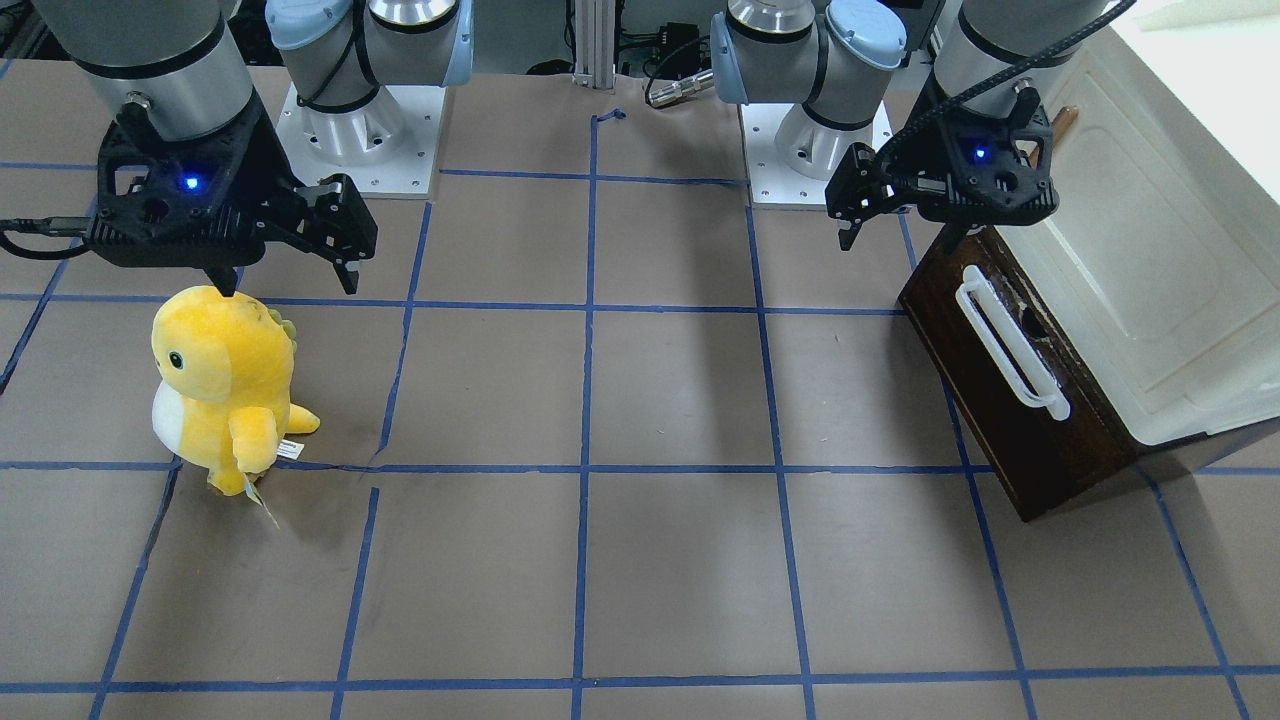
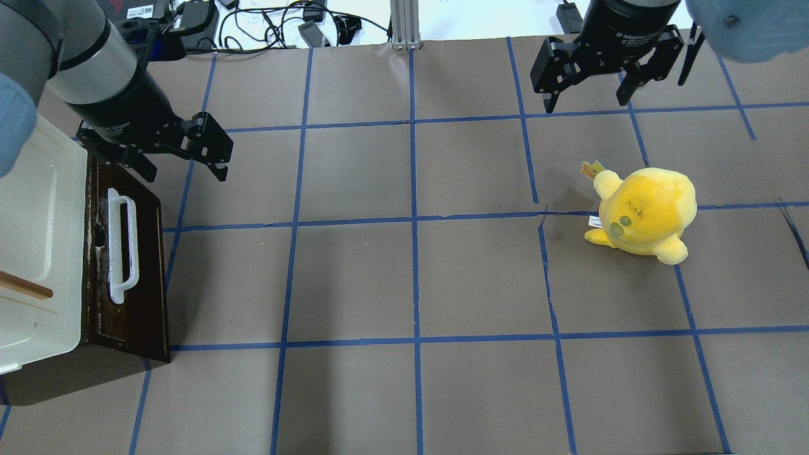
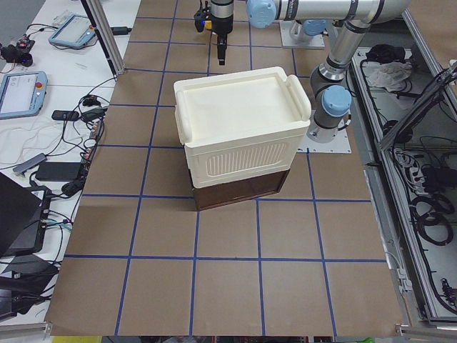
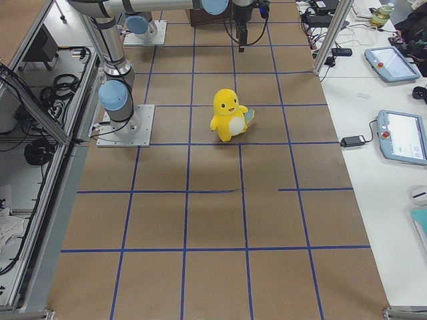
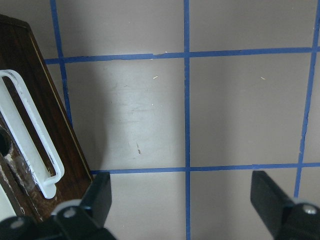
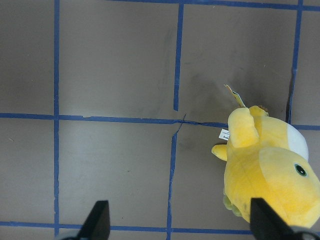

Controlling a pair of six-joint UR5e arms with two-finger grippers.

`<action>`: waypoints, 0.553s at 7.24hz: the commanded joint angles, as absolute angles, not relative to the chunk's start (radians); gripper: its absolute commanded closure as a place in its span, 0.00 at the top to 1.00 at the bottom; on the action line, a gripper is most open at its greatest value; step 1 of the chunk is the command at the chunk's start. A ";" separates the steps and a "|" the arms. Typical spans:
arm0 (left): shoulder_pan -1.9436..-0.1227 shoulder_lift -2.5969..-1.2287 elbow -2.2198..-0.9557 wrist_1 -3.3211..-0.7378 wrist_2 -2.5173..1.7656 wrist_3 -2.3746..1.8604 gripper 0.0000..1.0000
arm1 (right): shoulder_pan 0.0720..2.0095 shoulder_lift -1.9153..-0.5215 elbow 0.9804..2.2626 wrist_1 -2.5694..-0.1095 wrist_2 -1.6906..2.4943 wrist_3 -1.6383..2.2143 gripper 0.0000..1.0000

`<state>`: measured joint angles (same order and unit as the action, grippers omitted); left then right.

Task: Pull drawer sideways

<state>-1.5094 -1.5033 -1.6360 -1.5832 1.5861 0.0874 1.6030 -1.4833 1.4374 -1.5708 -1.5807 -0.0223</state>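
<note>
Drawer (image 2: 136, 297) sits at the robot's left end of the bench (image 2: 411, 284). Its dark front faces the middle of the bench, under the cream cabinet (image 2: 38, 208). White bar handle (image 2: 120, 246) untouched, nothing around it. Front looks flush with the cabinet, so I judge the drawer not yet pulled: 0 of the work done. Reach, grip on the bar and the sideways pull are all left. Left hand (image 2: 184, 172) hangs just beyond the far end of the front, above the bench, released and empty, fingers spread wide, apart from the handle. Right hand (image 2: 586, 101) is well apart at the other end, also released and empty, near the yellow plush toy (image 2: 644, 212), which plays no part. Views differ. The left wrist view shows the bar end close up, near 1 finger (image 5: 100, 195), plus a dark hole and worn patches in the front behind the bar. The overhead view shows a thin wooden stick (image 2: 25, 289) lying on the cabinet top. The exterior left view shows the cabinet's ribbed side wall and lid but hides the handle. The exterior right view gives the toy's face and barely shows the drawer. The right wrist view shows only the toy, tape lines and bench.
</note>
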 commanded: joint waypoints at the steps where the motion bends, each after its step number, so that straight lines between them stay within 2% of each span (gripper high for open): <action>1: -1.509 -1.503 -1.637 -1.583 1.585 0.087 1.00 | 1.603 -1.483 1.437 -1.571 -1.580 -0.021 1.00; 4: -1.505 -1.511 -1.637 -1.582 1.577 0.083 1.00 | 1.603 -1.483 1.437 -1.571 -1.580 -0.023 1.00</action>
<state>-1.5077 -1.5063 -1.6372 -1.5850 1.5812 0.0857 1.6030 -1.4834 1.4374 -1.5708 -1.5800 -0.0218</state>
